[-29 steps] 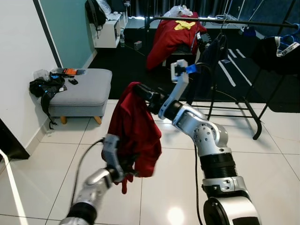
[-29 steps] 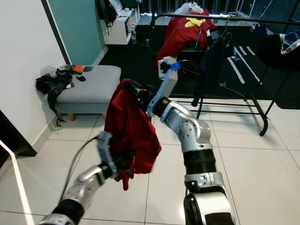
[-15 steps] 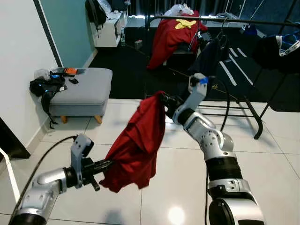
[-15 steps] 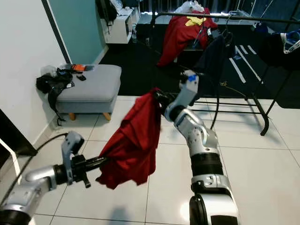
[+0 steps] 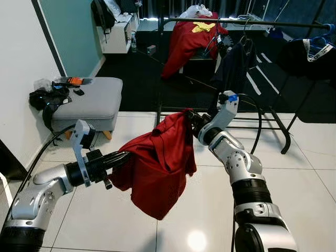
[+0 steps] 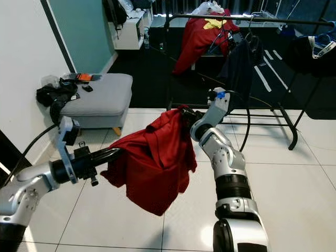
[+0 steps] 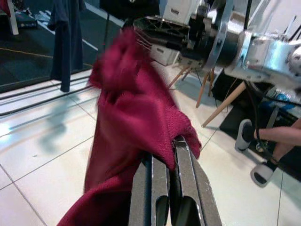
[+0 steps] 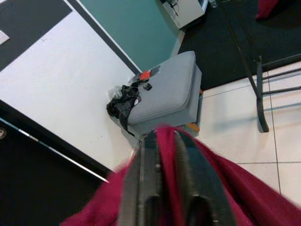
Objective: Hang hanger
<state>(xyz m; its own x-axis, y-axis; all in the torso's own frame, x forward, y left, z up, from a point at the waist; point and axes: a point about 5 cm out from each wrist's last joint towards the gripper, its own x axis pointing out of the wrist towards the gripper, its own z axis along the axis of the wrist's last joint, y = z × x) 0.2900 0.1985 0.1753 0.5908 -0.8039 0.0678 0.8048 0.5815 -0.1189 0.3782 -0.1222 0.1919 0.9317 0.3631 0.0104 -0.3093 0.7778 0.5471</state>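
Observation:
A red garment (image 5: 160, 168) hangs stretched between my two grippers over the tiled floor. My left gripper (image 5: 127, 155) is shut on its left edge; in the left wrist view the fingers (image 7: 155, 183) pinch the red cloth (image 7: 127, 113). My right gripper (image 5: 188, 115) is shut on the garment's top, and in the right wrist view red cloth (image 8: 167, 150) sits between the fingers (image 8: 193, 183). Behind stands a clothes rack whose black rail (image 5: 252, 22) carries a dark garment; another red one lies heaped on a seat behind the rack. I cannot make out a hanger inside the held garment.
A grey ottoman (image 5: 86, 100) with a black bag (image 5: 44, 100) stands at the left by the white wall. A black garment (image 5: 307, 55) hangs at the rack's right end. A person's leg and shoe (image 7: 263, 146) are near in the left wrist view.
My left gripper has swung from under the garment out to the left and up, pulling the cloth sideways. My right gripper has carried the garment's top to the right, closer to the rack.

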